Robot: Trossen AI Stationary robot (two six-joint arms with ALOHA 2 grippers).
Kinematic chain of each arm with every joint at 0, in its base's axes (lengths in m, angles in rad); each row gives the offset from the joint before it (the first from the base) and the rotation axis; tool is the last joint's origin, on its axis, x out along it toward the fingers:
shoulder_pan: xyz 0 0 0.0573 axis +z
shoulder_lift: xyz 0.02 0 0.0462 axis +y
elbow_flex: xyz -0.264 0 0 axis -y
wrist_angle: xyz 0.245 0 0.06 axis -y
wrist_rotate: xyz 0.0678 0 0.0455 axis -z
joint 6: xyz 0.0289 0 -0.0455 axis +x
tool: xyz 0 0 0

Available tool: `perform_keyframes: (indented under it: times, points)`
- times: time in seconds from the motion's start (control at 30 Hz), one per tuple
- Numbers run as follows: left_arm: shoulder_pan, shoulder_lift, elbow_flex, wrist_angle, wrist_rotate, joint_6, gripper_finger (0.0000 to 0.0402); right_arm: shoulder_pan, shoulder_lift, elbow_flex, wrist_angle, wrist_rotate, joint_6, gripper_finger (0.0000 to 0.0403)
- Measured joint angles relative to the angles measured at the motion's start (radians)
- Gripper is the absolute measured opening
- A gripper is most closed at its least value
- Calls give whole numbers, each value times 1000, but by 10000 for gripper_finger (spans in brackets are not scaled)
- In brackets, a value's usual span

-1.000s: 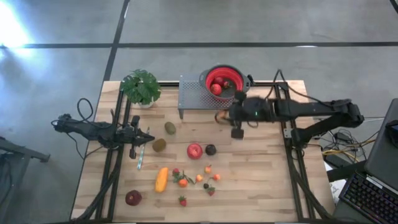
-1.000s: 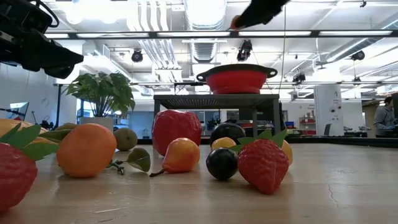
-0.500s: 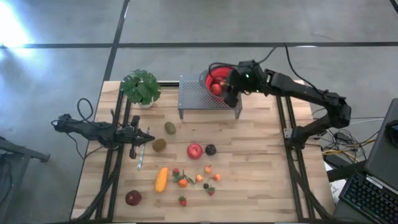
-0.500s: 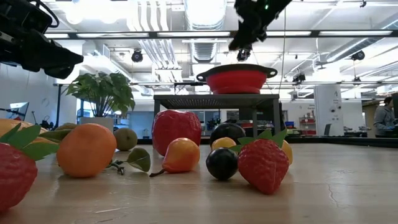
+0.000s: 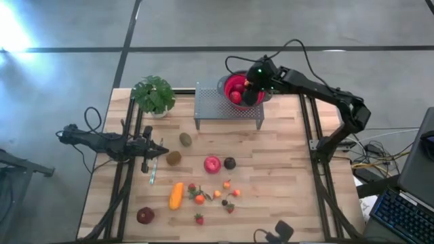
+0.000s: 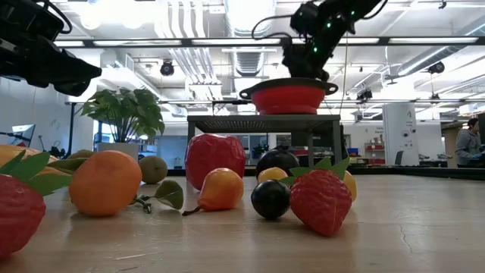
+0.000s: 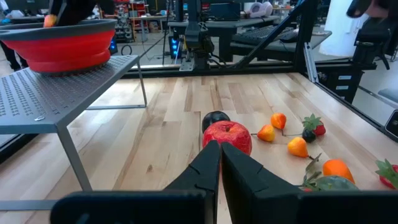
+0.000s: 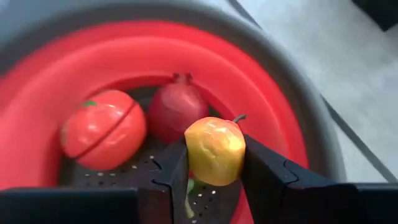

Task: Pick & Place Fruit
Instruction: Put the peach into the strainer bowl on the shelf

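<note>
My right gripper (image 8: 214, 171) is shut on a small yellow-orange fruit (image 8: 214, 149), held over the inside of the red colander bowl (image 5: 237, 87). A red tomato-like fruit (image 8: 102, 137) and a dark-red round one (image 8: 177, 109) lie in the bowl. The red apple (image 5: 212, 164), dark plum (image 5: 230, 163), two kiwis (image 5: 185, 139), long orange piece (image 5: 176, 195) and several small fruits (image 5: 217, 194) rest on the wooden table. My left gripper (image 5: 161, 150) waits shut at the table's left side, holding nothing. My right gripper pinches the yellow-orange fruit by its two opposite sides (image 8: 189, 155) between its two fingers (image 8: 267, 171). The fingers slant down from the table's right side. The fruit's stem end points away from the gripper, and the fruit is lifted clear above the bowl's floor.
The bowl stands on a grey perforated metal stand (image 5: 217, 107) at the table's far middle. A leafy potted plant (image 5: 154, 93) stands at the far left. A small black device (image 5: 281, 230) sits at the near edge.
My right gripper has carried the fruit from over the table beside the stand's right end toward the far edge, ending over the bowl. It has tipped further downward and rolled on the way. The left arm has kept still.
</note>
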Motion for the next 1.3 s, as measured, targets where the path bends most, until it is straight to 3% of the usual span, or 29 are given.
perform_keyframes:
  times: [0.27, 0.63, 1.3]
  points:
    - [0, 0, 0, 0, 0, 0, 21, -7, 57, 0, -19, -1, 2, 141]
    - [0, 0, 0, 0, 0, 0, 21, -6, 41, 0, -21, 2, -10, 131]
    - [0, 0, 0, 0, 0, 0, 21, -5, -28, 2, -21, 11, -32, 243]
